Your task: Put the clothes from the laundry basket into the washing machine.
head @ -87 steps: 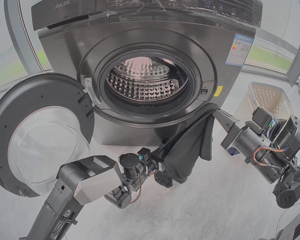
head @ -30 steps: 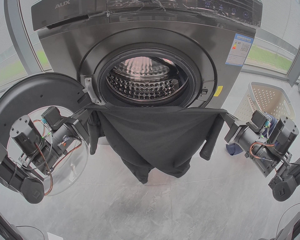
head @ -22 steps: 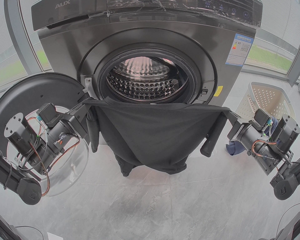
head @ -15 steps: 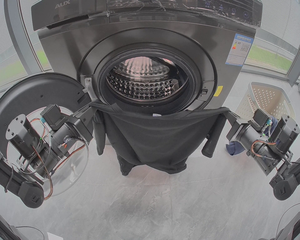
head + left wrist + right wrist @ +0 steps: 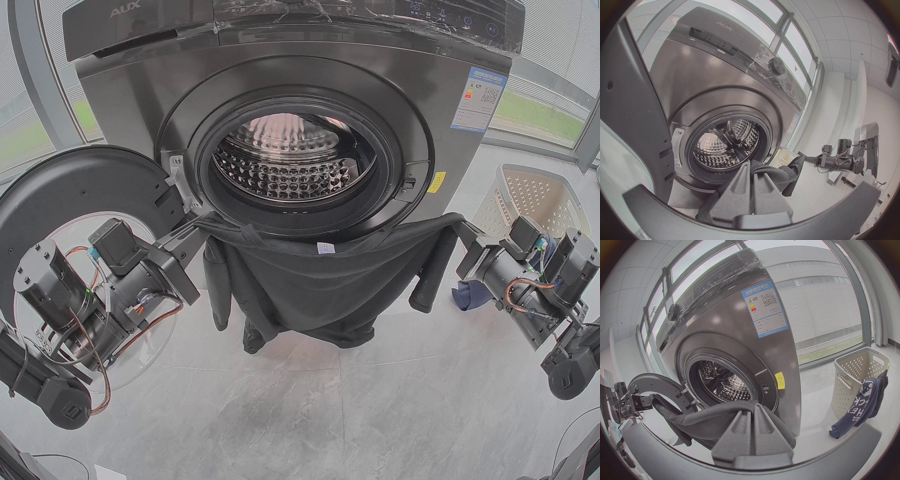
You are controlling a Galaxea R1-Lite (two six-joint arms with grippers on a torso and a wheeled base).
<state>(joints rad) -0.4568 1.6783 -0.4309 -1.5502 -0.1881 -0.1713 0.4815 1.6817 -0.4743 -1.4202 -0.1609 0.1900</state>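
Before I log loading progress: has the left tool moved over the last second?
Yes. The left tool, shut on the black shirt, has shifted to the robot's right and slightly lower, judged against the washer's door hinge.

Pale grey marbled floor (image 5: 375,412), glossy under daylight. Tall windows (image 5: 797,40) with grey frames along the far side; outside, a strip of green grass (image 5: 537,119) and a ribbed grey building (image 5: 818,302). White wall (image 5: 831,109) and white tiled ceiling (image 5: 850,28) off to one side.

The washing machine (image 5: 406,94) and the laundry basket (image 5: 539,197) are set on the grey floor (image 5: 375,412). A blue garment (image 5: 859,408) is draped from the basket onto it.
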